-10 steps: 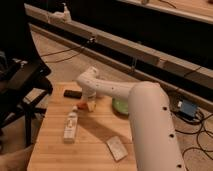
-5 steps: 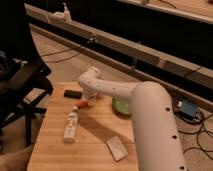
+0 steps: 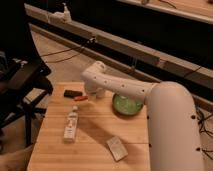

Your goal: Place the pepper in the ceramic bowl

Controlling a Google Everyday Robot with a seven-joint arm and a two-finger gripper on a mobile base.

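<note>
Status: gripper [image 3: 89, 95] is raised a little above the table [image 3: 95, 135], far-left area. It hangs from the white arm [image 3: 165, 115], which reaches in from the near right. Jaws are closed.

Change vs. a sec ago: jaws stood apart over this same spot and have since shut. Arm has risen a little.

Pepper [image 3: 81, 98]: a little above the table, touching the gripper tip, orange body sticking out to the left. It appears pinched at its right end. The contact point is hidden by the gripper, so the hold is judged, not confirmed. Lifted a little.

Bowl [image 3: 127, 106]: green, right of the gripper, near but apart, partly behind the arm. Nothing seen inside.

Other items:
- Black block [image 3: 73, 93]: just left of the pepper, slightly farther back.
- White bottle [image 3: 71, 125]: lying down, near left.
- White box [image 3: 117, 148]: near centre.
- None sits between pepper and bowl.

Meaning for task: grasp step looks complete, so the early part is done. Remaining: lift further, carry right, release over the bowl.

Next move req.: raise enough to clear the bowl rim, then a short traverse right.

Risk: the pepper is small and tapered, so an end grip may let it pivot or slip on the lift. Check that it stays w/ the gripper before traversing.
</note>
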